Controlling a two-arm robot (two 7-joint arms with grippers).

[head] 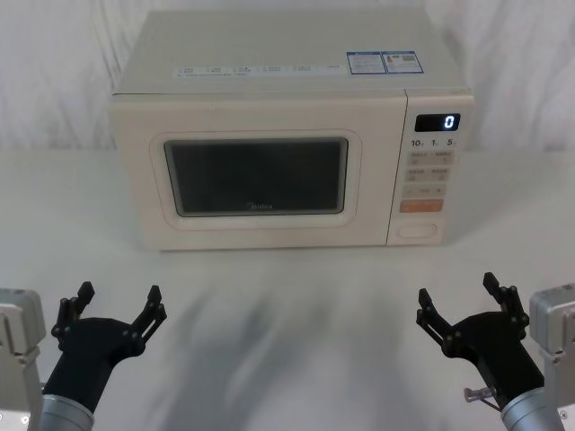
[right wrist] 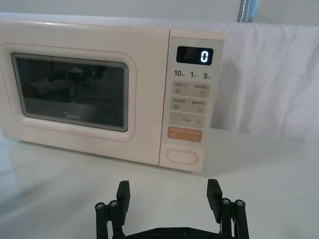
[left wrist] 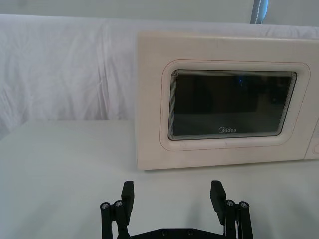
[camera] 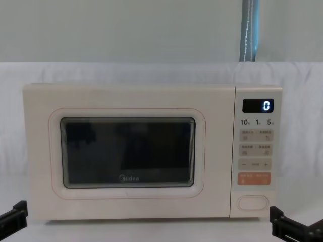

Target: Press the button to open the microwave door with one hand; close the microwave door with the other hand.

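The cream microwave (head: 287,90) stands at the back middle of the white table, its display showing "0". Its door (head: 256,175) with the dark window is flush and shut, as in the chest view (camera: 128,154), the left wrist view (left wrist: 229,107) and the right wrist view (right wrist: 75,92). The blank pill-shaped button (head: 418,230) sits lowest on the control panel, under the orange key (right wrist: 182,156) (camera: 253,202). My left gripper (head: 119,303) is open near the front left, well short of the door (left wrist: 172,195). My right gripper (head: 460,298) is open at the front right, in line with the panel and apart from it (right wrist: 169,193).
A white cloth backdrop (head: 54,72) hangs behind the microwave. The white table (head: 287,305) lies bare between the grippers and the microwave. A silver pole (camera: 250,30) rises behind the oven's right side.
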